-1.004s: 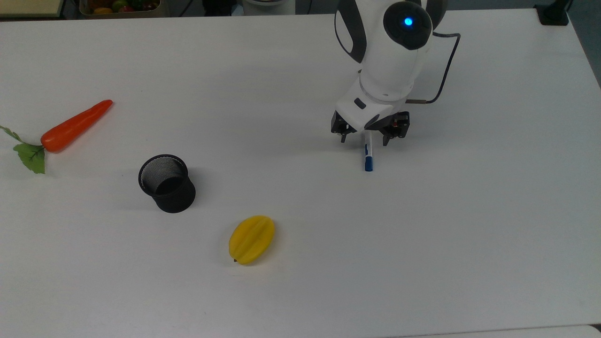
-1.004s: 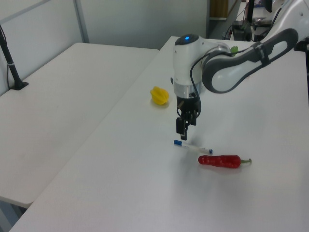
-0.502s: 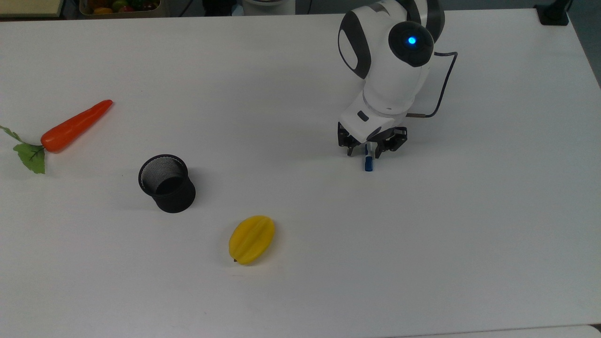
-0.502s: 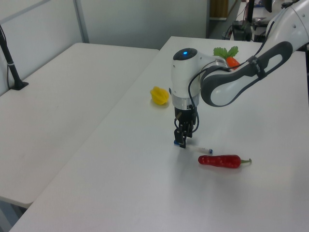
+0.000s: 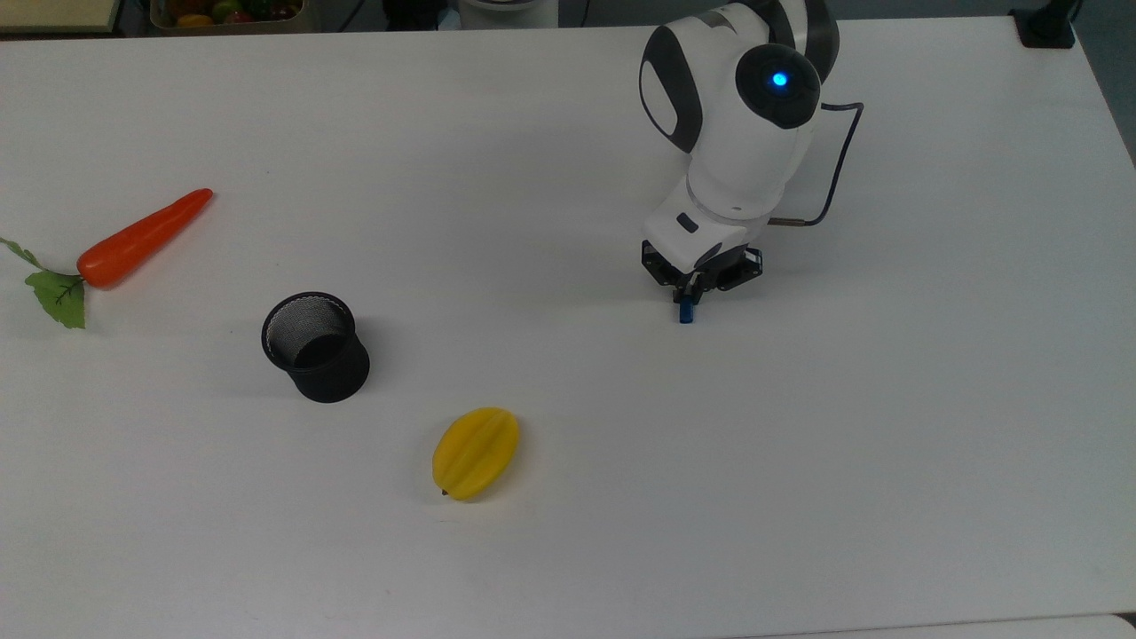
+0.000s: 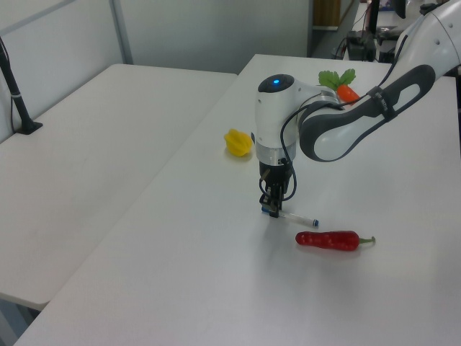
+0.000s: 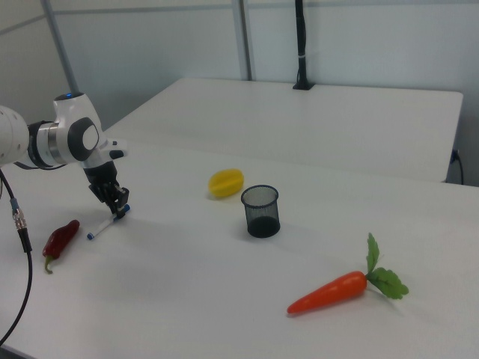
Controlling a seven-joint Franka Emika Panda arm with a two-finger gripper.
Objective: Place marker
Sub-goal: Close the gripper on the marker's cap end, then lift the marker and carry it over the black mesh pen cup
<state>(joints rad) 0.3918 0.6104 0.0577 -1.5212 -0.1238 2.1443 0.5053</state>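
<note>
The marker (image 5: 686, 312) is a slim white pen with a blue cap, lying flat on the white table (image 5: 887, 399). My gripper (image 5: 689, 293) points straight down over its capped end, fingers shut on the marker close to the cap. In the left view the white barrel (image 6: 299, 218) runs right from the gripper (image 6: 271, 210) and rests on the table. In the right view the gripper (image 7: 120, 210) holds the upper end of the marker (image 7: 103, 226), whose small blue tip points to the lower left.
A black mesh cup (image 5: 315, 348) stands upright at the top view's left, with a yellow starfruit (image 5: 476, 453) in front of it and a carrot (image 5: 142, 238) at the far left. A red chili (image 6: 328, 240) lies just beyond the marker's tip.
The gripper came down over the marker's capped end and its fingers closed on it. The blue cap shifted slightly to the top view's left.
</note>
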